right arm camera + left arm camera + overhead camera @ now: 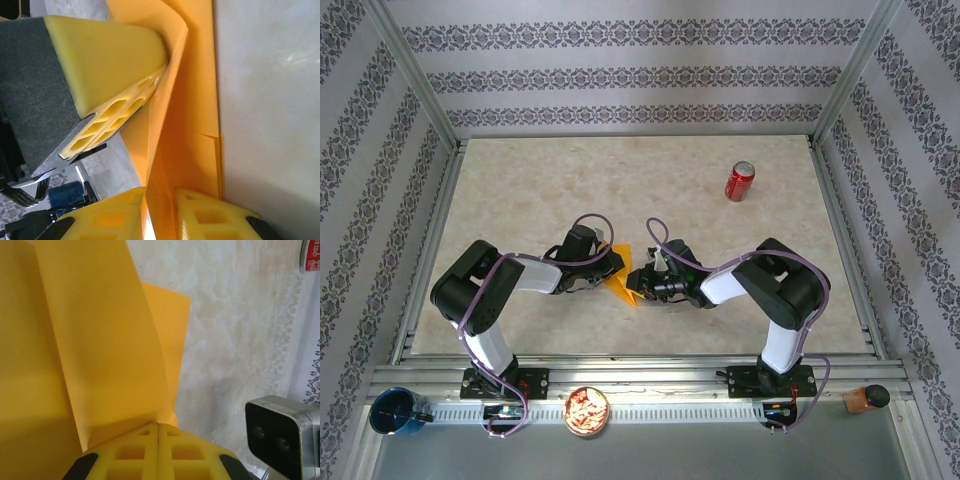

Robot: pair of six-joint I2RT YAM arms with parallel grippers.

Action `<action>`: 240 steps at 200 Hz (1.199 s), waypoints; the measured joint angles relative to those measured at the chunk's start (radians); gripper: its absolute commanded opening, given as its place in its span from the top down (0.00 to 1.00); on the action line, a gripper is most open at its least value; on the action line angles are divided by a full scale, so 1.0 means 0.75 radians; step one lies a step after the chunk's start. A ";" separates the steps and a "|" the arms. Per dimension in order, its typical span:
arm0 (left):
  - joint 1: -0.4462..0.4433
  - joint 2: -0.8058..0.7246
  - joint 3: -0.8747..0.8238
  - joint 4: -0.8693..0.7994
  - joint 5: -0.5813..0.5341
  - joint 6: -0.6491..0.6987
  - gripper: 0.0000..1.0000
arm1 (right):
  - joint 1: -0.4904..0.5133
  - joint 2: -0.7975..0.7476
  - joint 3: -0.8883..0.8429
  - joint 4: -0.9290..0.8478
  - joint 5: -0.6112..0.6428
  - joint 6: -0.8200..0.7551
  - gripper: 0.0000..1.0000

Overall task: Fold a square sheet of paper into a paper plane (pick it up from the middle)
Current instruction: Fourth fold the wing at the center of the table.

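At the near edge, a blue cup (398,412) and a bowl (587,411) are seen beside the arm bases. Around the middle of the desk (570,190), the paper (623,285) is found between the two grippers, partly folded, its layers standing apart. The left gripper (158,429) is clenched on the paper's edge, fingers pressed together. The right gripper (160,191) is set around a folded edge with fingers slightly parted; a sliver of gap is seen beside the paper. Farther back, to the right, a red can (740,181) is stood upright, well apart from the paper.
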 measured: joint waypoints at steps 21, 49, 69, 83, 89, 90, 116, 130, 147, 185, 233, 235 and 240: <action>0.000 0.000 0.000 0.001 0.005 0.005 0.95 | -0.004 -0.015 0.004 -0.030 0.015 -0.001 0.76; 0.000 0.001 0.000 0.001 0.009 0.006 0.95 | -0.009 -0.016 0.026 -0.068 0.020 0.000 0.76; 0.000 0.001 0.000 0.001 0.010 0.006 0.95 | -0.013 -0.011 0.042 -0.075 0.034 -0.001 0.79; 0.000 0.001 0.000 0.001 0.010 0.006 0.95 | -0.017 0.007 0.053 -0.074 0.036 0.001 0.82; 0.000 0.001 0.000 0.001 0.010 0.006 0.95 | -0.017 0.015 0.054 -0.074 0.037 0.003 0.84; 0.000 0.001 0.000 0.001 0.010 0.006 0.95 | -0.017 0.015 0.054 -0.073 0.037 0.003 0.84; 0.000 0.001 0.000 0.001 0.013 0.006 0.95 | -0.017 0.022 0.054 -0.074 0.044 0.005 0.90; 0.000 0.001 0.001 0.001 0.018 0.007 0.94 | -0.017 0.024 0.050 -0.072 0.045 0.010 0.91; 0.000 0.001 0.001 0.002 0.020 0.010 0.91 | -0.017 0.024 0.037 -0.049 0.045 0.015 0.92; 0.000 -0.038 0.001 0.002 0.002 0.022 0.84 | -0.017 0.024 0.014 -0.003 0.045 0.032 0.96; 0.000 -0.107 -0.010 0.007 -0.043 0.034 0.82 | -0.018 0.027 -0.024 0.074 0.058 0.071 0.99; 0.000 -0.107 -0.010 0.007 -0.043 0.035 0.82 | -0.018 0.027 -0.025 0.077 0.058 0.071 0.99; 0.001 -0.107 -0.010 0.006 -0.044 0.035 0.83 | -0.018 0.028 -0.030 0.087 0.061 0.076 1.00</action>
